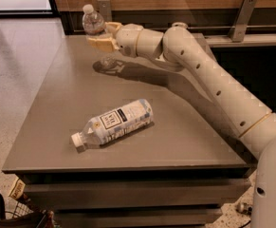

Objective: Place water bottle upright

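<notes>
The water bottle (94,22) is small and clear with a white cap. It stands nearly upright at the far left back of the grey table (185,127), with its base (108,61) at or just above the tabletop; I cannot tell if it touches. My gripper (100,40) is shut around the bottle's middle, its tan fingers (97,42) on either side. The arm (208,75) reaches in from the right across the back of the table.
A larger clear bottle with a white-and-dark label (113,122) lies on its side near the table's front, cap pointing left. A can top (179,25) shows behind the arm. A wooden wall and metal brackets (242,13) line the back. A basket (4,213) sits at floor level.
</notes>
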### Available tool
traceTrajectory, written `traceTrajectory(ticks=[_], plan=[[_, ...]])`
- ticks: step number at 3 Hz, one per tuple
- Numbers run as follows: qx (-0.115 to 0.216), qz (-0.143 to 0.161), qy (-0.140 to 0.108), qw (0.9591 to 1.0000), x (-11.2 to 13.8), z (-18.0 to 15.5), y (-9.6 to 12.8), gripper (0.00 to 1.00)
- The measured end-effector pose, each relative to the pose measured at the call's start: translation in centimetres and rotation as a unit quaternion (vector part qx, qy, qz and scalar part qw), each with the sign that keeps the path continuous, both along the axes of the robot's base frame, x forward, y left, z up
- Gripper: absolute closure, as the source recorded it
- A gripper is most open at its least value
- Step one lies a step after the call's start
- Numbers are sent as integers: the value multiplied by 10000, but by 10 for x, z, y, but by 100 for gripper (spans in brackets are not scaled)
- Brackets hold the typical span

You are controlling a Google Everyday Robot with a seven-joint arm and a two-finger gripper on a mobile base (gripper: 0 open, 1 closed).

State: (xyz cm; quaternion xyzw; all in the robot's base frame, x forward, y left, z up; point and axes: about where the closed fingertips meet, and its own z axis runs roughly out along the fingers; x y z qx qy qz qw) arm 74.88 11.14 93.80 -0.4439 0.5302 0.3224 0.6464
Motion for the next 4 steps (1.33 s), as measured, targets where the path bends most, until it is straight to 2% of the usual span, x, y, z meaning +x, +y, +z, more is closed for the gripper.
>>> traceTrajectory(ticks=[1,2,3,4], plan=[[-473,77,278,9985,9,10,-8,100],[-832,104,709,9940,19,7,-17,100],[-929,299,1346,9861,23,-3,-25,100],[-847,376,1694,9812,18,-11,-27,100]])
